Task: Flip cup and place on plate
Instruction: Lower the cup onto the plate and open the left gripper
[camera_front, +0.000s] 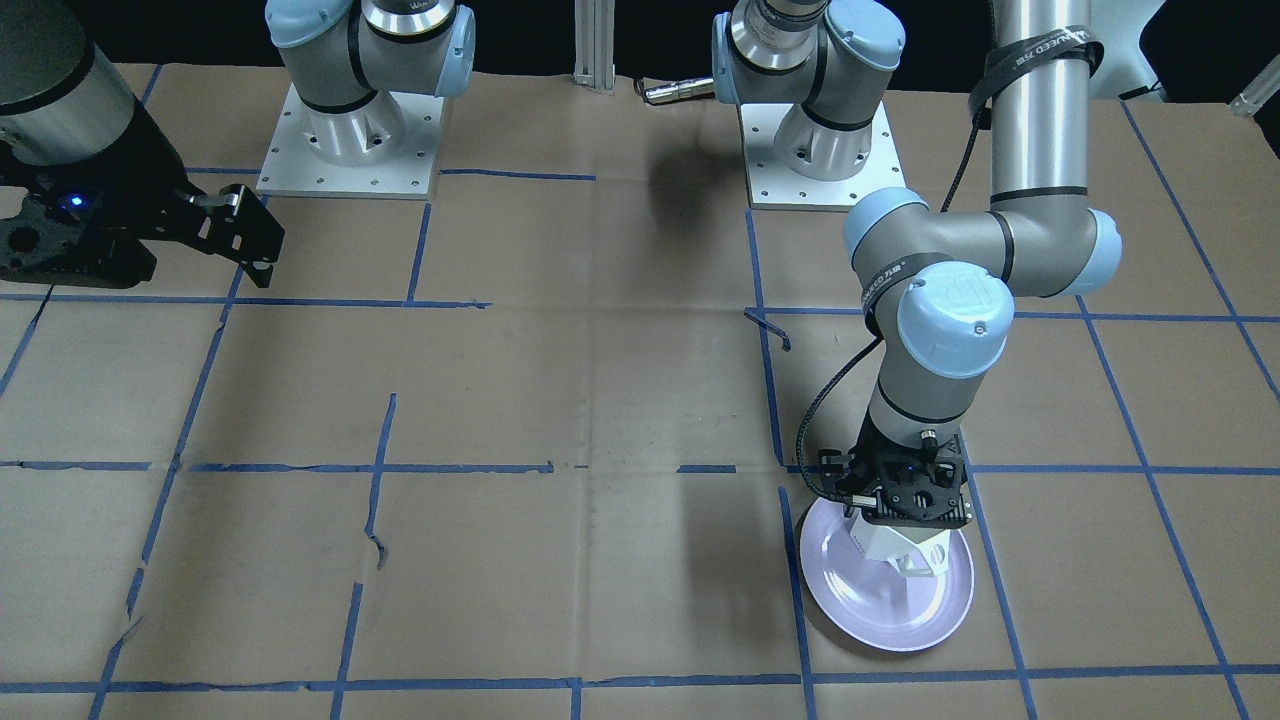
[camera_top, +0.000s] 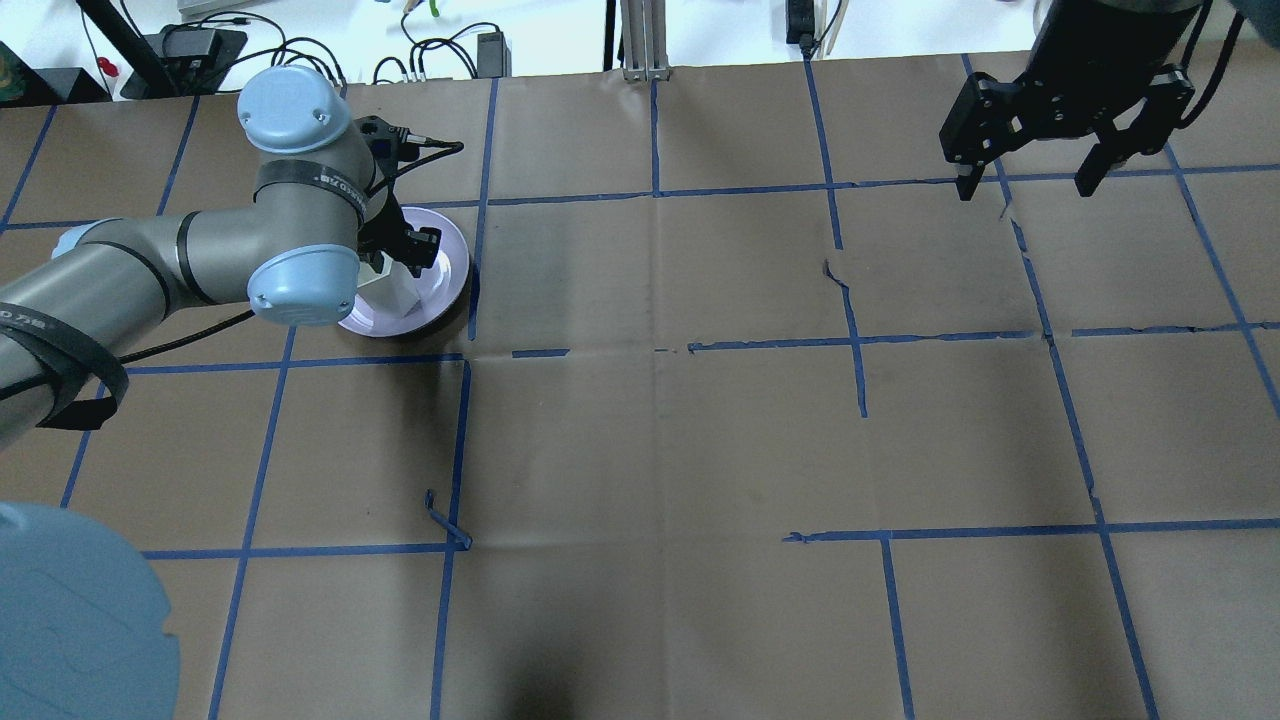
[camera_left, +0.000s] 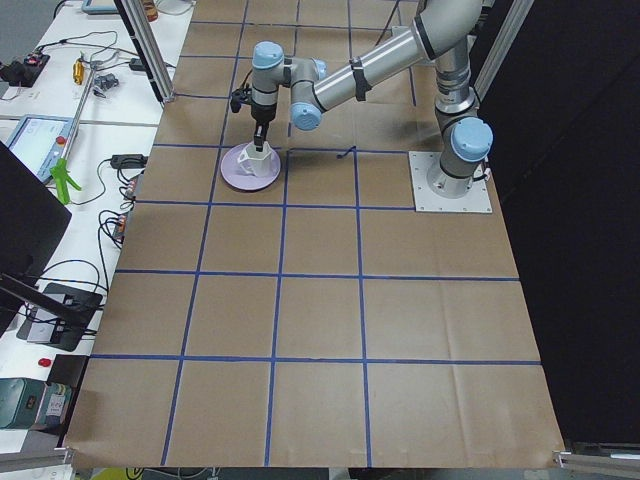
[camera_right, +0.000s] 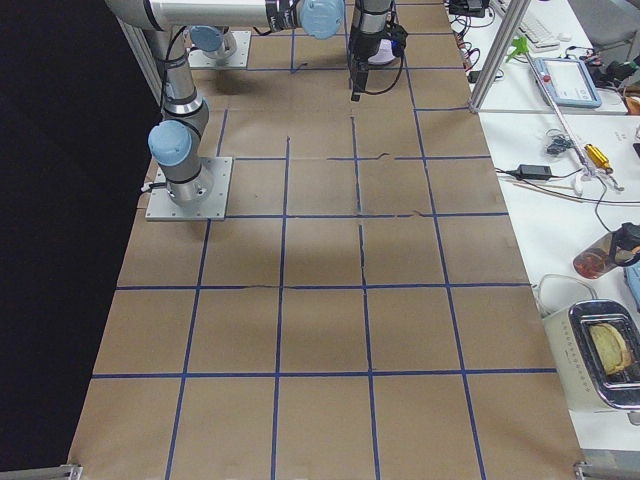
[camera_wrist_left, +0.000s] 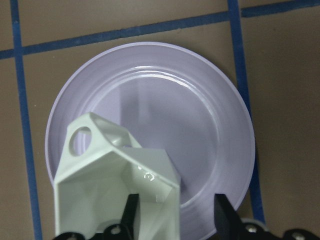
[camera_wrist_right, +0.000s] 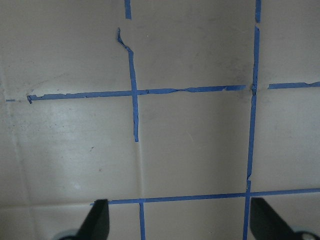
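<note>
The left gripper (camera_wrist_left: 176, 200) hangs straight down over the cup (camera_wrist_left: 115, 170) with its jaws apart. One finger (camera_wrist_left: 131, 216) sits inside the mouth and the other outside, with bare plate showing between that one and the wall. So the claw is released and grasps nothing, though I cannot tell whether the inner finger touches the wall.

The cup stands mouth up on the plate (camera_wrist_left: 195, 100), off centre toward the gripper's side, with its handle (camera_wrist_left: 100, 127) turned away from the fingers; the flip looks done and the placing all but done.

As to handling, the cup is probably light, stiff and brittle — glazed, so slippery, and standing on an equally glossy plate, where a nudge could slide it. The best hold is likely across the rim wall, one finger in and one out, flat on a facet rather than on an edge between facets; the thin handle looks the weakest part and is best left alone.

Beyond the plate lies the table (camera_top: 650, 420), brown paper with blue tape. At its far side, well apart from the cup, the right gripper (camera_top: 1030, 180) hangs wide open and empty.
</note>
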